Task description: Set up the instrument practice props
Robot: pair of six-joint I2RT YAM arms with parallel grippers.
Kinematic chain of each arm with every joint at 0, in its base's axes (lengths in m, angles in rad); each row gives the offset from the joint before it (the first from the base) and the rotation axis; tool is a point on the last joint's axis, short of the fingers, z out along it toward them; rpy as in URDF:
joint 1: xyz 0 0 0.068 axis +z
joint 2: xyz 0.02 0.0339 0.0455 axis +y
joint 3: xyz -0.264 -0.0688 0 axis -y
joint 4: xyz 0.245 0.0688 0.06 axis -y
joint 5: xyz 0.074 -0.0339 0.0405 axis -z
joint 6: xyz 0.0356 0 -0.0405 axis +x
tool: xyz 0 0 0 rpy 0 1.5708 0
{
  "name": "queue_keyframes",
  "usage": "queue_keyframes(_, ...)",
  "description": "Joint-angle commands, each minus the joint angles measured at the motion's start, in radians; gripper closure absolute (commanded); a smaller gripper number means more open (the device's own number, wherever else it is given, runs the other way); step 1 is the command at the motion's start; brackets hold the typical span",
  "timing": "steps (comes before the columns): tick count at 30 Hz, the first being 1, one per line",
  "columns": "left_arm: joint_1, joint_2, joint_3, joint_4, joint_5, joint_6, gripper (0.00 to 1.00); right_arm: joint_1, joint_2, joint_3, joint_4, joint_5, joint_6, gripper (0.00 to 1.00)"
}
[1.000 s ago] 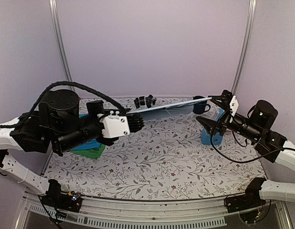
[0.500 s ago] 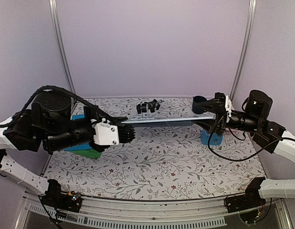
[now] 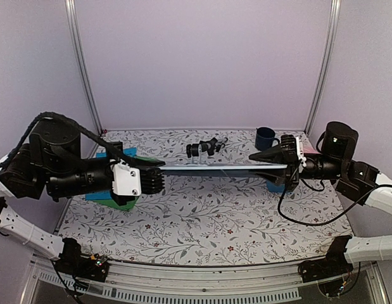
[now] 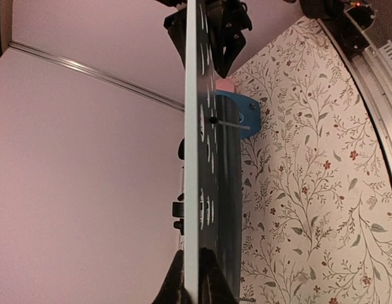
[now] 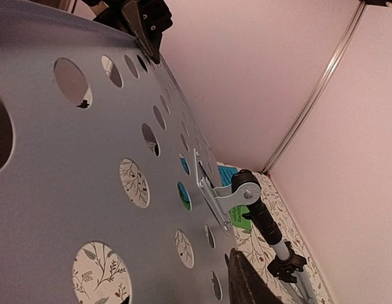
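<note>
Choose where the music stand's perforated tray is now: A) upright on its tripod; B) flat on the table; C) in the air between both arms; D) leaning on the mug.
C: the tray spans edge-on above the table, left fingers clamped on one end, right fingers around the other.

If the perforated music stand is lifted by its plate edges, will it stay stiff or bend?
Probably stiff: the music stand plate spans straight from left end effector to right end effector. Likely light: thin, full of holes. Its hinged pole may swing.
</note>
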Motion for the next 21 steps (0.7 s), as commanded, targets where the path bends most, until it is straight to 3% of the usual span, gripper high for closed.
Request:
queue_keyframes(1, 0.009, -0.053, 0.032, 0.304, 0.013, 0.026, 1.00, 0.027, 0.004, 0.051, -0.038, 0.055, -0.015, 0.75)
queue_keyframes(3, 0.010, -0.062, 0.021, 0.315, 0.010, 0.020, 1.00, 0.026, -0.002, 0.060, -0.039, 0.066, -0.012, 0.92)
queue_keyframes(5, 0.009, -0.072, 0.011, 0.329, 0.000, 0.012, 1.00, 0.027, -0.012, 0.062, -0.034, 0.080, -0.007, 1.00)
queue_keyframes(6, 0.009, -0.078, 0.002, 0.340, -0.004, 0.009, 0.98, 0.026, -0.017, 0.062, -0.025, 0.088, -0.004, 1.00)
queue_keyframes(12, 0.010, -0.132, -0.070, 0.470, -0.043, -0.028, 0.41, 0.027, -0.026, 0.053, 0.080, 0.132, 0.045, 1.00)
queue_keyframes(17, 0.010, -0.157, -0.060, 0.526, -0.086, -0.058, 0.15, 0.027, -0.019, 0.057, 0.175, 0.156, 0.046, 1.00)
queue_keyframes(21, 0.010, -0.190, -0.079, 0.660, -0.198, -0.057, 0.09, 0.026, -0.008, 0.071, 0.250, 0.202, 0.027, 1.00)
